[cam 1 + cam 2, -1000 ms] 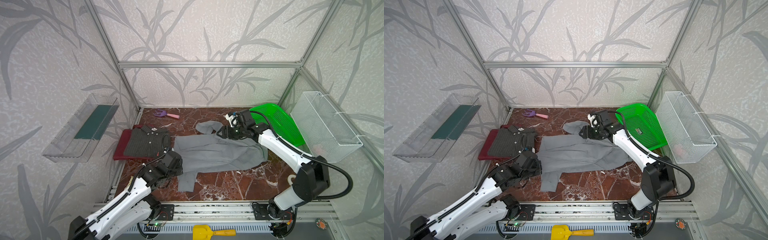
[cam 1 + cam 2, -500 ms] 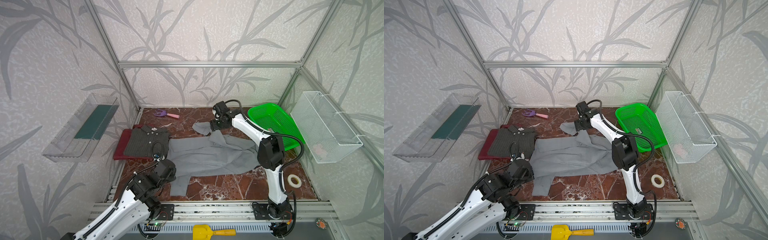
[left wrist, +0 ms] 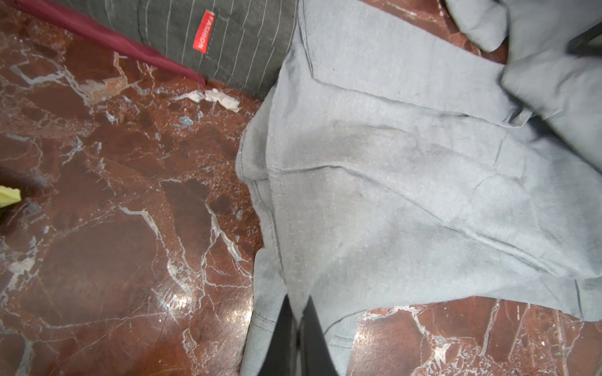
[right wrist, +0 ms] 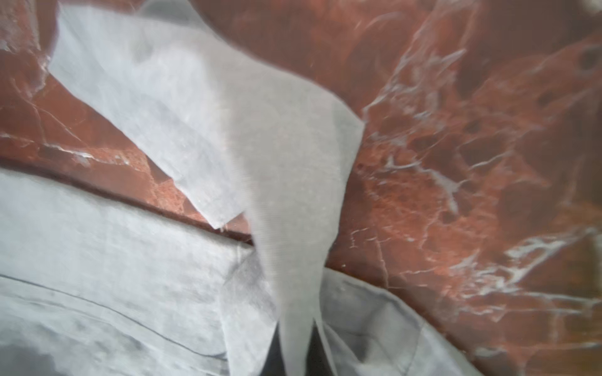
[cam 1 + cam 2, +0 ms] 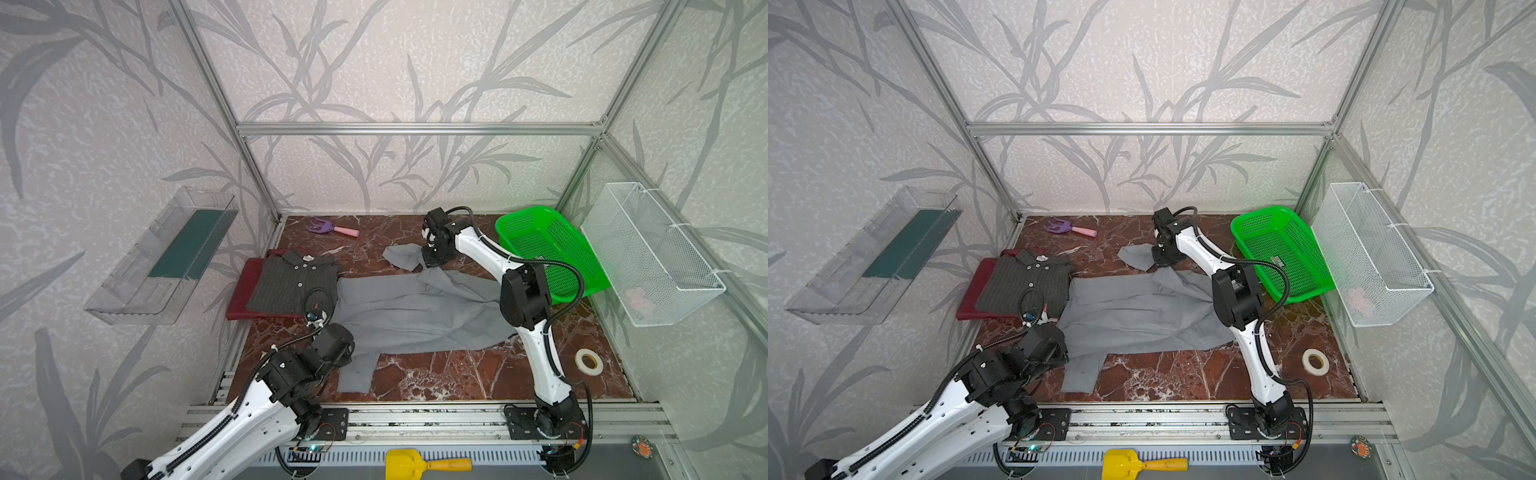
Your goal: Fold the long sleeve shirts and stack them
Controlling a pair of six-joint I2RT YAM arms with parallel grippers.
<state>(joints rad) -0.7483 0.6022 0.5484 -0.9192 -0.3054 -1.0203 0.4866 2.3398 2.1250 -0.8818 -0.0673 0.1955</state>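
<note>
Light grey shirt (image 5: 415, 316) lies spread and rumpled mid-table on the red marble table (image 5: 457, 374), one sleeve trailing toward the front rail, the other toward the back. Left gripper (image 3: 297, 304) is clamped on its fabric at the near-left edge, by the front sleeve. Right gripper (image 4: 297, 327) pinches the far sleeve, cloth pulled up into a peak. Dark grey pinstriped shirt (image 5: 291, 284) sits folded on the folded maroon shirt (image 5: 241, 295) at left, its edge meeting the grey cloth. Green basket (image 5: 552, 249) back right.

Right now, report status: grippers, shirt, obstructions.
Left gripper shut on light grey shirt, near side. Right gripper shut on its far side. Shirt spread out, unfolded. Nothing on it; folded pinstriped shirt alongside.
</note>
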